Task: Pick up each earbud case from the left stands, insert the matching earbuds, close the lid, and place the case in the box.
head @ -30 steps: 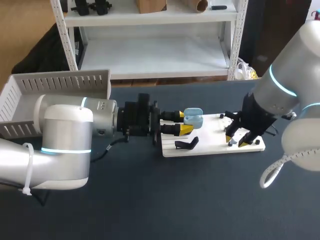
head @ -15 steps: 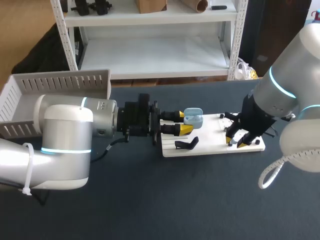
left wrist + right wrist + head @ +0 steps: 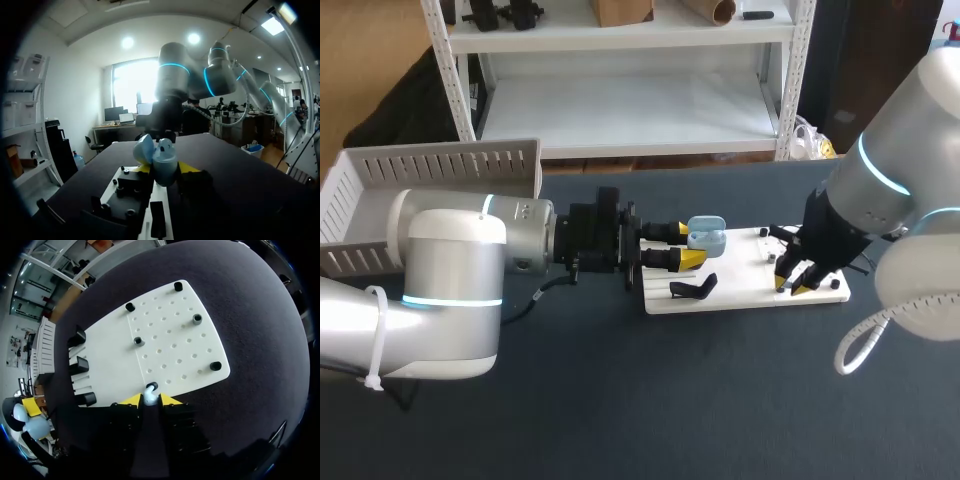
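On the dark bench (image 3: 720, 400), the white pegboard (image 3: 740, 292) is lying between my arms. My left pincer (image 3: 691, 246) is gripping the open light-blue earbud case (image 3: 706, 236) over the board's left end; my right pincer (image 3: 791, 285) is pinching a white earbud (image 3: 149, 398) over its right end

The counter (image 3: 620, 400) has a dark, matt top. The board (image 3: 740, 285) on it is smooth white plastic, and its stands (image 3: 692, 289) are matt black. The pale blue case (image 3: 706, 235) is glossy plastic. The earbud (image 3: 149, 396) is shiny white. The box (image 3: 440, 165) is slatted white plastic. The left arm (image 3: 450, 270) has a smooth, satin silver shell.
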